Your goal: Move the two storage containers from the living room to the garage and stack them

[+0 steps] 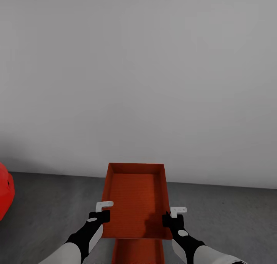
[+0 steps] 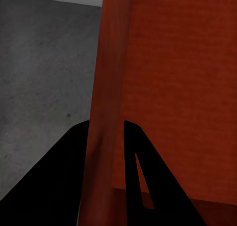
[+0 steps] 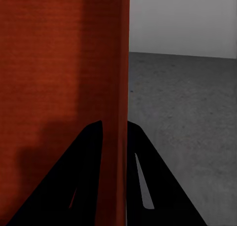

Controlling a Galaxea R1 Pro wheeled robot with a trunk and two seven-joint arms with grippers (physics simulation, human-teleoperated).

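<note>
Head view | white wall [image 1: 138, 64] ahead | red car [image 1: 5, 195] left

Red-orange boxes against grey and white

The upper storage container [image 1: 135, 195] is showing red-orange with fine ribbing; the floor [image 1: 54, 202] is looking mottled dark grey, the wall [image 1: 138, 72] plain white, and both grippers black with white brackets.

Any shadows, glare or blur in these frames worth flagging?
Head view: soft, slightly blurry render; a dark shadow falls on the held container's floor near the right gripper; no glare on the white wall. Right wrist view: a similar shadow on the container floor, fingers near-black silhouettes. Left wrist view: container wall smeared and fuzzy up close; concrete floor mottled, evenly lit.
</note>
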